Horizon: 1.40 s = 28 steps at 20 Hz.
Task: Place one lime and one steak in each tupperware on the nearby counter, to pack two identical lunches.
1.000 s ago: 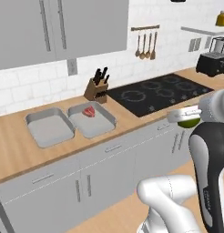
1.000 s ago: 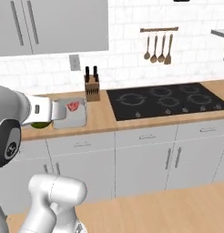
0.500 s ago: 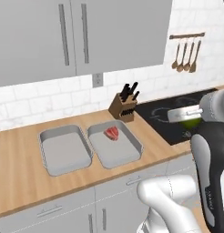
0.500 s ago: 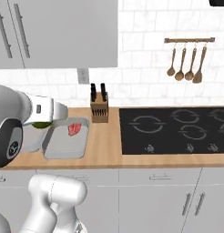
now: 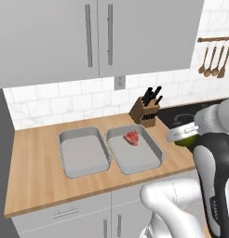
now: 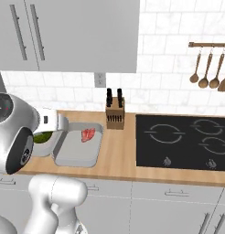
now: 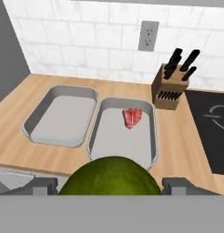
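My gripper (image 7: 109, 184) is shut on a green lime (image 7: 109, 177), which bulges up between the two dark fingertips (image 7: 41, 185). In the left base view the gripper (image 5: 181, 135) carries the lime (image 5: 184, 139) just off the right end of the right tupperware (image 5: 135, 157). A red steak (image 5: 131, 137) lies in that tupperware's far part. The left tupperware (image 5: 84, 151) beside it holds nothing. Both grey tupperwares (image 7: 63, 118) (image 7: 120, 148) stand on the wooden counter (image 5: 37, 172), ahead of the hand, with the steak (image 7: 132, 116) in the right one. From the right base, the lime (image 6: 41, 137) sits left of the steak (image 6: 88, 134).
A wooden knife block (image 5: 146, 111) (image 7: 170, 86) stands against the tiled wall behind the right tupperware. A black cooktop (image 6: 183, 141) takes up the counter to the right. Wooden utensils (image 6: 208, 68) hang on the wall above it. Grey cabinets (image 5: 97, 37) hang overhead.
The base has driven closer, so the whole scene has shifted and the tupperwares now sit nearer and more central. The lime stays in the gripper.
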Tool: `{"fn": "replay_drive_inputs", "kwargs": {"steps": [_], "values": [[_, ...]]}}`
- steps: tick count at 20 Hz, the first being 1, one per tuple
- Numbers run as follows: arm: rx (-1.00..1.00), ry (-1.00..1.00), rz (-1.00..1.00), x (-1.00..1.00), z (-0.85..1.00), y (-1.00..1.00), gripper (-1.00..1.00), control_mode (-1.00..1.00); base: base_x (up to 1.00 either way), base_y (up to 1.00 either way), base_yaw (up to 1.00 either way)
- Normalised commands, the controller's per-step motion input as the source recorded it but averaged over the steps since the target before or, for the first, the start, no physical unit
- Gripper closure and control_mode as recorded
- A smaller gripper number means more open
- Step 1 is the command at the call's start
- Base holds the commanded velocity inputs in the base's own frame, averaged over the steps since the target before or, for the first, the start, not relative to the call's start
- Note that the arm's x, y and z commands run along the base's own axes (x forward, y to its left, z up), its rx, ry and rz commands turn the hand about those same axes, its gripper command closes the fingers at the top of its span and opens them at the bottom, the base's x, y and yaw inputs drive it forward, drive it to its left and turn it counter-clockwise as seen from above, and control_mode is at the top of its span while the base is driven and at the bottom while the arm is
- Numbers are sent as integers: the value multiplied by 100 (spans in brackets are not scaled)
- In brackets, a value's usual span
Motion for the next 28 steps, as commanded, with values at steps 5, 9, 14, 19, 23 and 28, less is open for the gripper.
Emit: {"fn": "replay_drive_inputs", "kwargs": {"steps": [5, 9, 14, 19, 23, 28], "values": [[0, 10, 3, 44, -96, 24, 100, -100, 0, 0, 0], [0, 16, 0, 60, -61, 28, 100, -100, 0, 0, 0], [0, 4, 0, 40, -50, 21, 100, -100, 0, 0, 0], [0, 0, 0, 53, -43, 4, 100, -100, 0, 0, 0], [0, 0, -2, 84, -53, 0, 100, -100, 0, 0, 0], [0, 0, -2, 68, -62, 1, 100, -100, 0, 0, 0]]}}
